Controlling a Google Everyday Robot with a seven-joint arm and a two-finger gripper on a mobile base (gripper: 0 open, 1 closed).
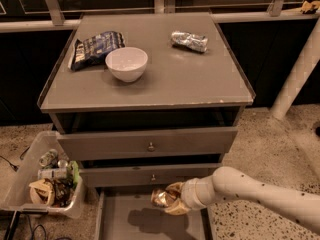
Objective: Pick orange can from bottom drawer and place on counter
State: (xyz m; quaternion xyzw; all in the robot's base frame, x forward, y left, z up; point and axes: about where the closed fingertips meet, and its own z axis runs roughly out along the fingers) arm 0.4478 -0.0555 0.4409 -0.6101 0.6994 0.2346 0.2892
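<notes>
My fingers clamp the can above the back edge of the drawer; rising straight, I judge it could strike the middle drawer and slip free before reaching the surface.

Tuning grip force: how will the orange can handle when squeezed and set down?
The orange can, held by the gripper above the bottom drawer, looks dented, so probably thin, light and crushable. Its shiny metal may slip. Laid sideways on the counter, it could roll.
</notes>
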